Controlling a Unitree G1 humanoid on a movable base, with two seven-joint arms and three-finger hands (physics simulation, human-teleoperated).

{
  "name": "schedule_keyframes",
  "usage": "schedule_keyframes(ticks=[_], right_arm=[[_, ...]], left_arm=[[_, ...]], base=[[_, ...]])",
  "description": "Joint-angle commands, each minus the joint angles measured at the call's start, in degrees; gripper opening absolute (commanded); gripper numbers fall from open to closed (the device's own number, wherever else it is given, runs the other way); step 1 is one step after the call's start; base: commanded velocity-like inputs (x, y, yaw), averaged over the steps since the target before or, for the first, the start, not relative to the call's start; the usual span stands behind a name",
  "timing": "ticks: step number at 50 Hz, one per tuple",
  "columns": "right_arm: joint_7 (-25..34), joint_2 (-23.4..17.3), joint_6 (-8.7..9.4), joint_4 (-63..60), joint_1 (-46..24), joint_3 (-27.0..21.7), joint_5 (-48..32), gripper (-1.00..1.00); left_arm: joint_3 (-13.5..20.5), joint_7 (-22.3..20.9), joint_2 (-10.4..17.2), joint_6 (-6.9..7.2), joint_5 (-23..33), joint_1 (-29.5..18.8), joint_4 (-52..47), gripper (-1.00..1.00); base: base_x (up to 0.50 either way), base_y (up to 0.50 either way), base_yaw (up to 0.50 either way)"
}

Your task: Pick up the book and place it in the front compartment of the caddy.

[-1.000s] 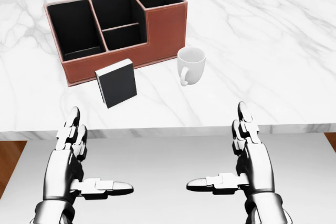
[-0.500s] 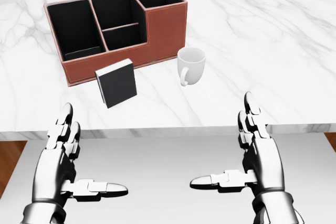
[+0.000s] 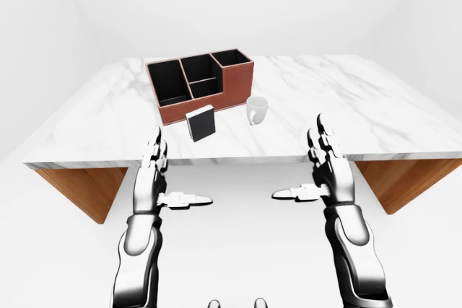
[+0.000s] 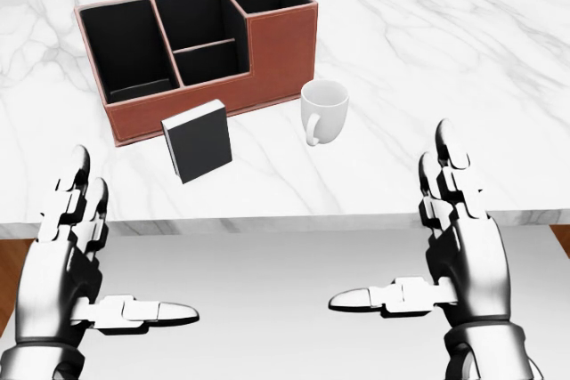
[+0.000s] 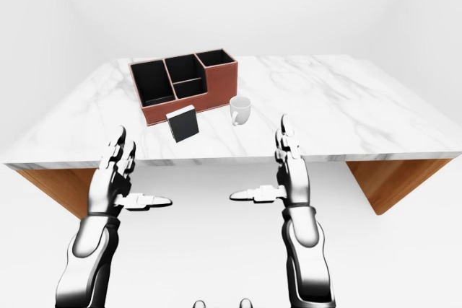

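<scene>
A black book (image 4: 198, 141) with white page edges stands upright on the marble table (image 4: 445, 60), just below the brown caddy (image 4: 276, 51) in the head view. The caddy has several black-lined compartments, all of which look empty. My left hand (image 4: 120, 251) is open at the lower left, in front of the table's near edge and well apart from the book. At the lower right my right hand (image 4: 401, 233) is also open, fingers straight and thumb pointing inward. Neither hand holds or touches anything.
A white mug (image 4: 323, 109) stands to the right of the book, close to the caddy's right end. The table's near edge (image 4: 285, 220) runs across the head view behind my fingers. The table's wooden underside (image 3: 79, 189) shows in the eye views.
Both hands have risen in the head view and spread apart, the left going left and the right going right. The book, caddy and mug have stayed put.
</scene>
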Motion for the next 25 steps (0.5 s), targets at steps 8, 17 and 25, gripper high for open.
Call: schedule_keyframes(ticks=[8,17,25], right_arm=[[0.4,0.0,0.00,-4.5,0.6,-0.6,2.2,1.00],[0.6,0.0,0.00,-4.8,0.9,-0.6,2.3,1.00],[0.7,0.1,0.00,-4.6,1.0,-0.5,2.1,1.00]], left_arm=[[0.4,-0.5,-0.3,0.00,0.1,1.1,-4.7,1.00],[0.2,-0.6,-0.4,0.00,0.0,1.2,-4.4,1.00],[0.2,-0.6,-0.4,0.00,0.0,1.2,-4.6,1.00]], base=[[0.00,0.34,0.00],[0.00,0.50,0.00],[0.00,0.50,0.00]])
